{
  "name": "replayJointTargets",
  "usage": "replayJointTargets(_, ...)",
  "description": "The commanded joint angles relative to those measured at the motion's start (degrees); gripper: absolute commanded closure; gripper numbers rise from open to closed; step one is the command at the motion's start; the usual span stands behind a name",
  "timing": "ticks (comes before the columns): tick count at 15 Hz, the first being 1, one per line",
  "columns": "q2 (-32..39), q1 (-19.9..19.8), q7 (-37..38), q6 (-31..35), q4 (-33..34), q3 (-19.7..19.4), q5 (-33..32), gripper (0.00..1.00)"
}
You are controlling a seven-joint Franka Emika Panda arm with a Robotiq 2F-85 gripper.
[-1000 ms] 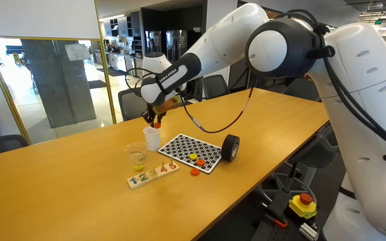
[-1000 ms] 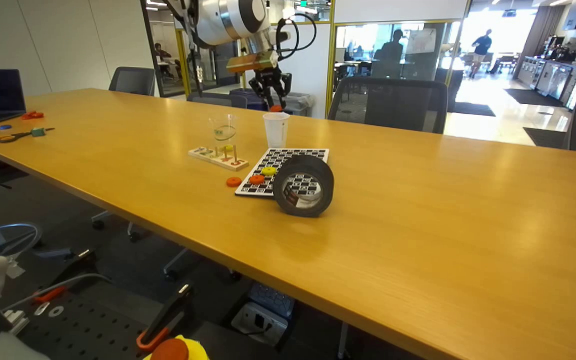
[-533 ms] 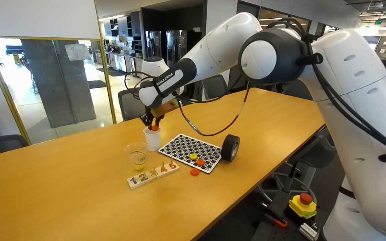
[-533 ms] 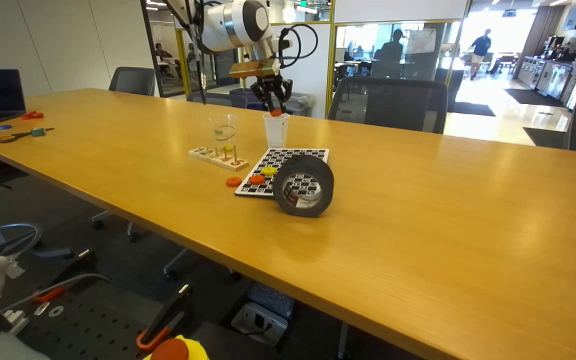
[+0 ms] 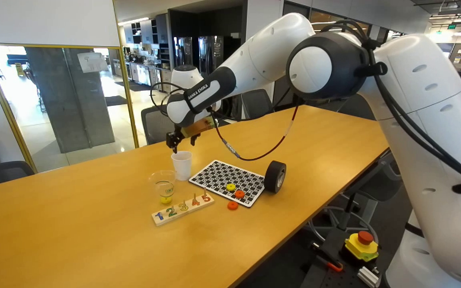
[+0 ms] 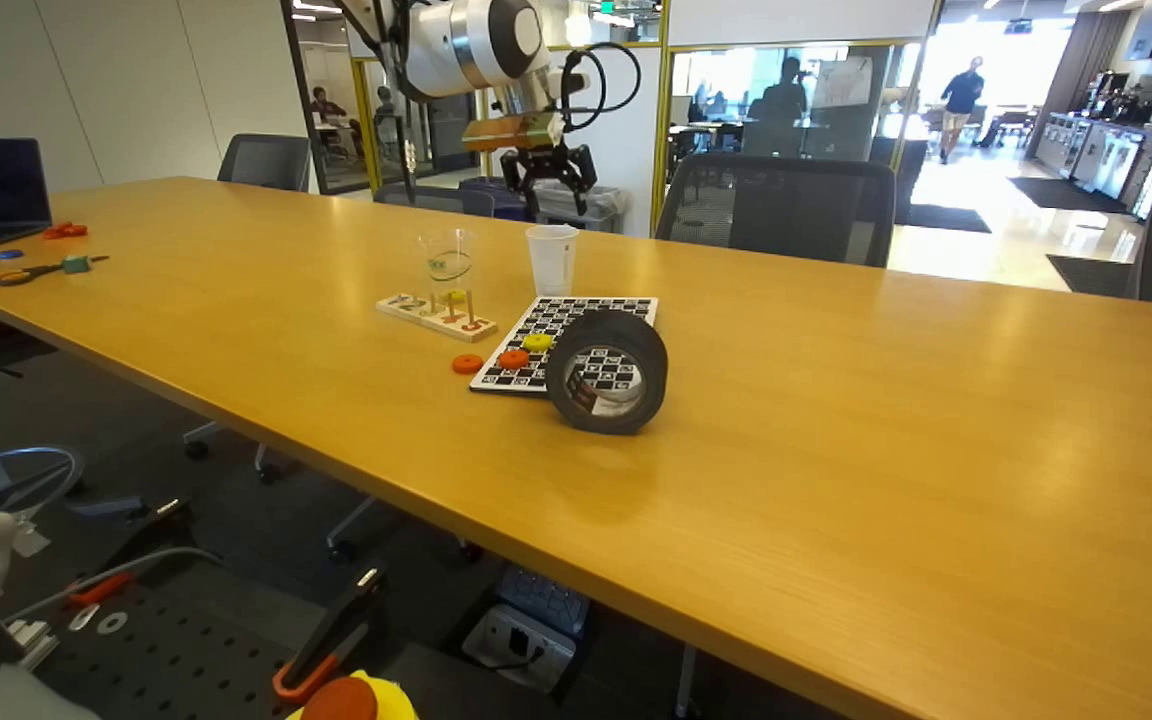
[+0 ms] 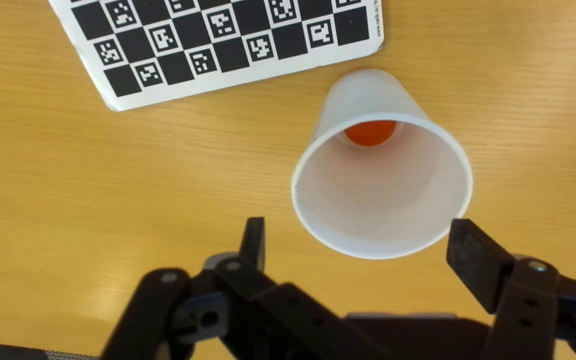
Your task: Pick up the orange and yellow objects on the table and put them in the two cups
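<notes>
Wrist view: cup point(image 7: 383, 205) gained orange pc point(image 7: 370, 133).

The claw point(image 6: 556, 208) has spread wide, its orange piece point(image 7: 370, 133) now inside the white cup point(image 7: 382, 192).

Right down at the bottom of the white cup point(image 5: 182, 167) lay an orange disc point(image 7: 370, 133), and that cup stood upright on the glossy brown table point(image 5: 106, 232)! Near it, the clear cup point(image 5: 162, 185) stood upright too, a yellow disc point(image 5: 166, 200) showing through at its base. Over on the checkered board point(image 5: 223, 175), close together, a second yellow disc point(image 5: 231, 187) and a second orange disc point(image 5: 239, 194) lay flat. And just off the board's edge, flat on the table, sat a third orange disc point(image 5: 233, 205)!
</notes>
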Motion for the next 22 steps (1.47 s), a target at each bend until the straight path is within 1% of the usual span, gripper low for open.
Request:
replayJointTargets(1,-9.6,-0.4,-1.6,2.7,-11.2,0.6,0.4,0.0)
replayJointTargets(6,-17.7,-1.9,-3.1,2.1,-24.8,1.5,2.6,0.0)
replayJointTargets(9,-19.9,-2.6,-3.2,2.2,-30.4,1.3,3.8,0.0)
replayJointTargets(11,-20.2,-2.5,-1.1,2.8,-33.0,0.4,2.6,0.0)
replayJointTargets(14,-19.1,-2.9,-1.1,3.5,-34.9,-0.4,1.5,0.0)
replayJointTargets(22,-14.8,-4.5,-1.7,3.8,-34.9,-1.2,2.0,0.0)
